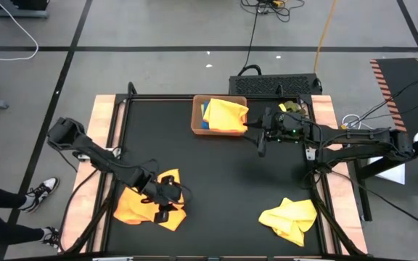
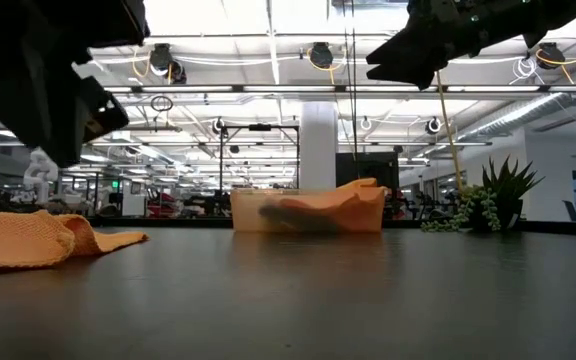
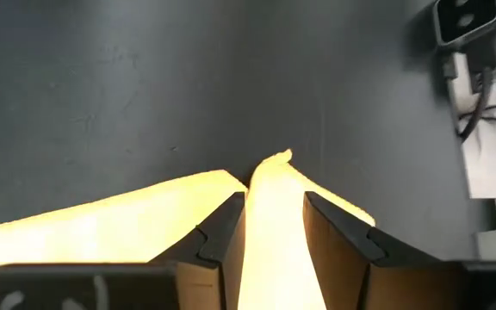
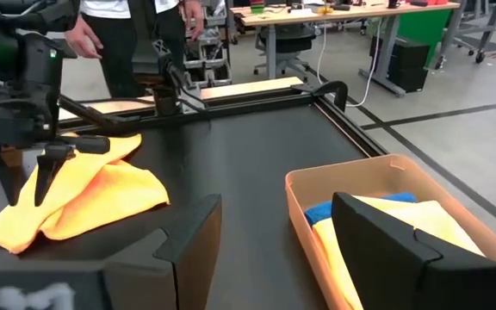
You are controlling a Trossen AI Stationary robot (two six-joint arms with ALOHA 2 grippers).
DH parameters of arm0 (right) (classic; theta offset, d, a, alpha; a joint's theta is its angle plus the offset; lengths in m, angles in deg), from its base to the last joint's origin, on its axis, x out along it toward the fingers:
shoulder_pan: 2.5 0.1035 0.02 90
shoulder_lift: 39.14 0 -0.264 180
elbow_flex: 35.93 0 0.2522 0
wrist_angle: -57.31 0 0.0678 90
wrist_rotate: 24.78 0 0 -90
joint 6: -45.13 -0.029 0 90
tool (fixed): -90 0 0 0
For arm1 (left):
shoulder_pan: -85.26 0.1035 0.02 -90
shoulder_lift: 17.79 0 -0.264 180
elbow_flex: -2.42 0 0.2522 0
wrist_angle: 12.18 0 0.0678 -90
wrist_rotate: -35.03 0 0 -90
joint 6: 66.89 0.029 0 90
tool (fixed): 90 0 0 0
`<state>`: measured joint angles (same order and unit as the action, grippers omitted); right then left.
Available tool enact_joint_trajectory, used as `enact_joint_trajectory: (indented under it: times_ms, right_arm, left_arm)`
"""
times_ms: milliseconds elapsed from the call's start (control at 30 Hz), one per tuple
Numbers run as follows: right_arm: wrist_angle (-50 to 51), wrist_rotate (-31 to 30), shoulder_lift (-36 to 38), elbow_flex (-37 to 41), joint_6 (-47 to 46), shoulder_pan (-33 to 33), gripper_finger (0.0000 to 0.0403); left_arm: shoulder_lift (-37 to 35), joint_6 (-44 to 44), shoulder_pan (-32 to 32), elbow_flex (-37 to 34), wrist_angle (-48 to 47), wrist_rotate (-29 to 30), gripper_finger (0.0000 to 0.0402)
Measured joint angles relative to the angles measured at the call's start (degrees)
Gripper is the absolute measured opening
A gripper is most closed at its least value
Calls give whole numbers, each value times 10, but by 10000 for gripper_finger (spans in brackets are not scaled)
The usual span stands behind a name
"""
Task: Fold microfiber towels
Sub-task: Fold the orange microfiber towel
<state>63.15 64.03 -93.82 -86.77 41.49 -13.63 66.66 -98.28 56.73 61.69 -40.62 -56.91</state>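
An orange towel (image 1: pixel 135 207) lies crumpled at the table's near left, and my left gripper (image 1: pixel 167 201) is open above its right part. A yellow towel (image 1: pixel 290 217) lies bunched at the near right. The brown tray (image 1: pixel 197 123) at the far middle holds a yellow towel (image 1: pixel 227 114) over a blue one (image 4: pixel 325 211). My right gripper (image 4: pixel 274 250) hangs open above the table just right of the tray, with nothing between its fingers. My left gripper hovers open over the orange towel (image 3: pixel 272 185), with nothing between its two fingers (image 3: pixel 222 237). They slant down from the table's left side. The towel (image 3: pixel 102 220) lies slack on the table.
A green plant sprig (image 1: pixel 290 107) stands at the far right behind my right arm. A person's shoes (image 1: pixel 38 192) show beyond the table's left edge. Bare black tabletop (image 1: pixel 223 181) lies between the two loose towels.
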Motion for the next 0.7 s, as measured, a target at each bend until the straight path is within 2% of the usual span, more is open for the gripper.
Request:
enact_joint_trajectory:
  times_ms: [133,333,433,567,700]
  right_arm:
    - [0,0,0,0,2,0,212]
    - [0,-1,0,0,2,0,212]
    - [0,-1,0,0,2,0,212]
    - [0,-1,0,0,2,0,212]
    - [1,-2,0,0,2,0,212]
  left_arm:
    - [22,7,2,0,5,-7,137]
    - [46,25,-1,0,50,-8,207]
    - [62,52,-5,0,92,-8,230]
    - [85,79,-7,1,105,-8,234]
    - [107,115,-6,16,102,-5,219]
